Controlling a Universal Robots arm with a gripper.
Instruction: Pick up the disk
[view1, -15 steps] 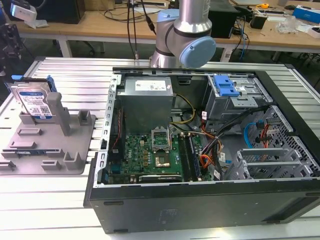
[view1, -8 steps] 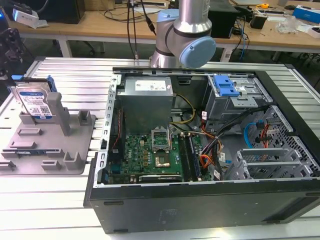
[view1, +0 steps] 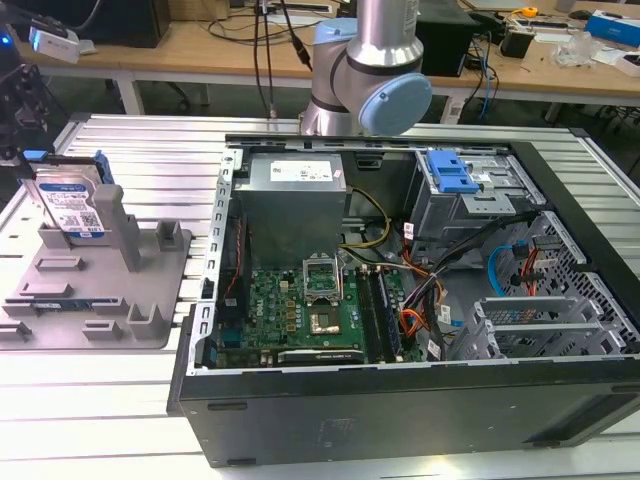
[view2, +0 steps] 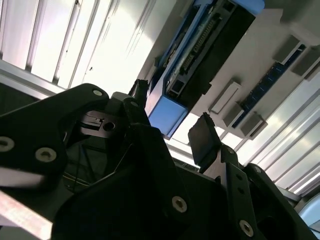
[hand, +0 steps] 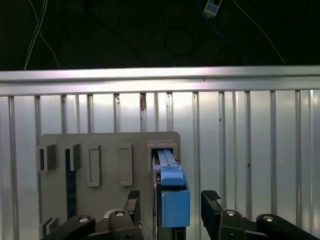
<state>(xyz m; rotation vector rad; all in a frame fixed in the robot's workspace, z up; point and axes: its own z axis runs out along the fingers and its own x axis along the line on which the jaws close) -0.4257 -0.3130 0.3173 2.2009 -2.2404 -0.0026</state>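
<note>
gripper (hand: 171, 196) is hovering right over the disk (view1: 72, 205), jaws spread open either side of it, not clamping; disk's standing upright in the grey fixture (view1: 150, 290)

The exterior view looks down at a slant across the worktop (view1: 100, 400), wide enough for the computer case (view1: 400, 410) and the grey fixture (view1: 165, 270). Both wrist views ride close behind the gripper (hand: 171, 200) (one straight, one skewed), sharing the fixture and the disk (hand: 175, 206).
</note>
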